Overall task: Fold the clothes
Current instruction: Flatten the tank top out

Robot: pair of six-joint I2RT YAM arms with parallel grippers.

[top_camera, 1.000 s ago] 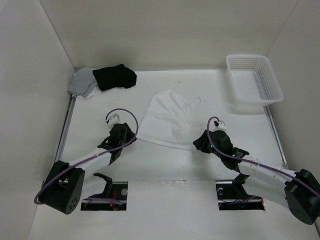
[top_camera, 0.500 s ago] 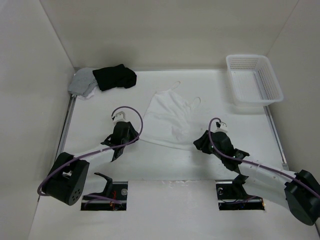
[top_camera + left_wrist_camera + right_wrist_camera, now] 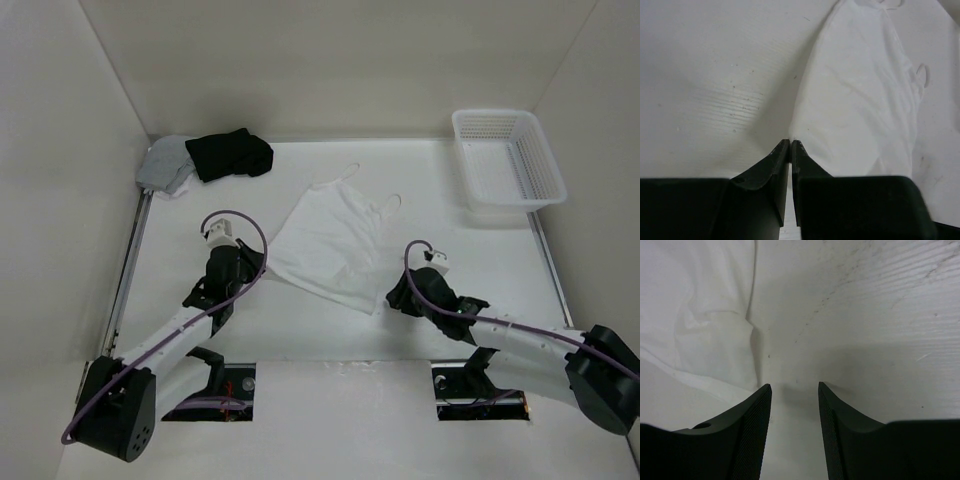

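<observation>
Left wrist: left fingers (image 3: 765, 185) closed, seemingly pinching camisole (image 3: 865, 100) hem corner; right fingers (image 3: 747, 440) apart, low over table (image 3: 865, 315) beside hem.

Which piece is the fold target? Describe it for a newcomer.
On the white table, look at the middle, left of the plastic basket. The white camisole lies spread flat there; its thin spaghetti straps set it apart from the bunched black garment and grey garment in the far-left corner.

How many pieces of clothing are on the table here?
3. The white camisole lies in the middle of the table. The black garment sits in the far left corner, against the grey garment beside it. More may be hidden under that pile.
</observation>
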